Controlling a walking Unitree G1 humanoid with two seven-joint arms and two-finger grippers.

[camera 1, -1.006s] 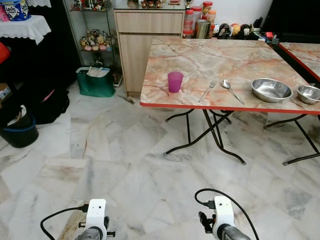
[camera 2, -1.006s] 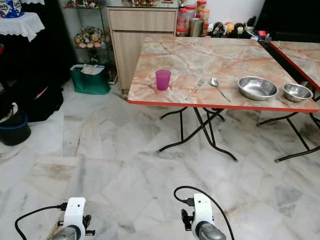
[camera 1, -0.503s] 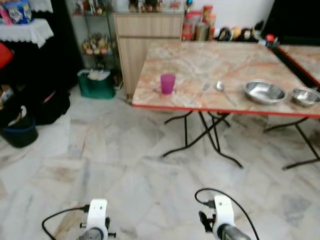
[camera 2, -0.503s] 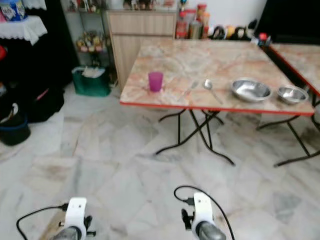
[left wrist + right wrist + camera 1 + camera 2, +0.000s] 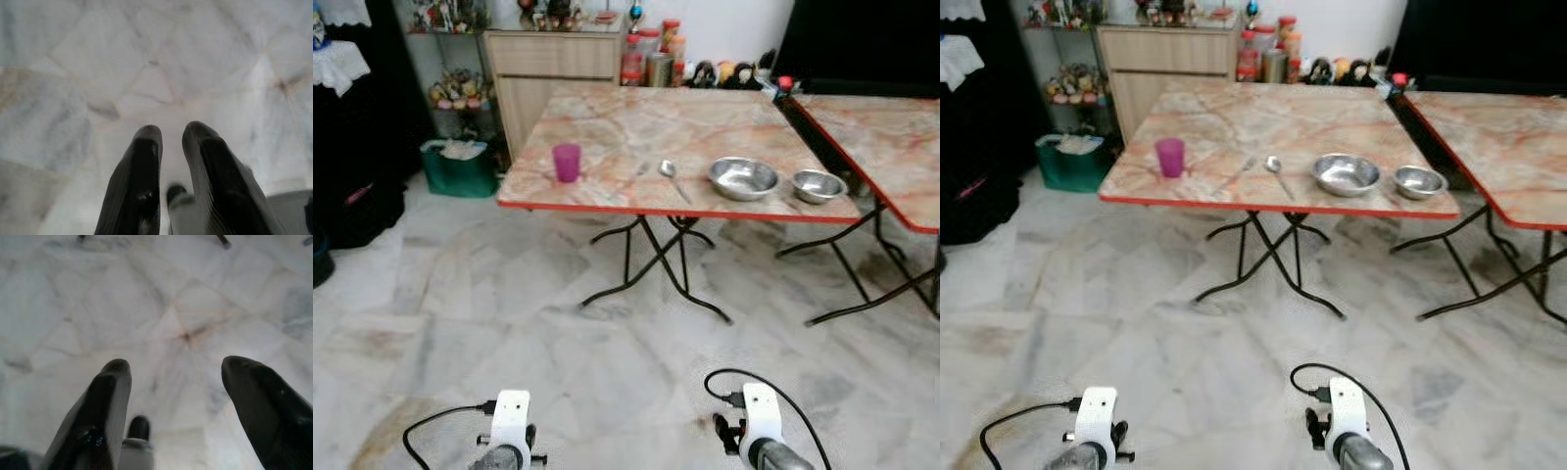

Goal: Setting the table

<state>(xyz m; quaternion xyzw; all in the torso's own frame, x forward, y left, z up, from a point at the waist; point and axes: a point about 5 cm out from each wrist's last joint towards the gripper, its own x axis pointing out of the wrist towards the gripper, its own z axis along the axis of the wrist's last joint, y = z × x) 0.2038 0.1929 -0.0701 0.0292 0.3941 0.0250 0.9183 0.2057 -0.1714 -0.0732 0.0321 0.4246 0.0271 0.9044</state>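
Observation:
A folding table with a marbled top and red edge stands ahead across the floor. Near its front edge, from left to right, are a pink cup, a fork, a spoon, a large steel bowl and a small steel bowl. Both arms hang low and far from the table, the left arm and the right arm at the bottom of the eye views. My left gripper is shut over bare floor. My right gripper is open and holds nothing.
A second table of the same kind stands close on the right. A wooden cabinet, jars and a green bag lie behind and left of the table. Black metal legs spread under it. Marble floor lies between me and the table.
The camera has swung right and the picture has shifted: the table now sits further left and the second table shows more. The tableware is unchanged, and both grippers have moved with the camera.

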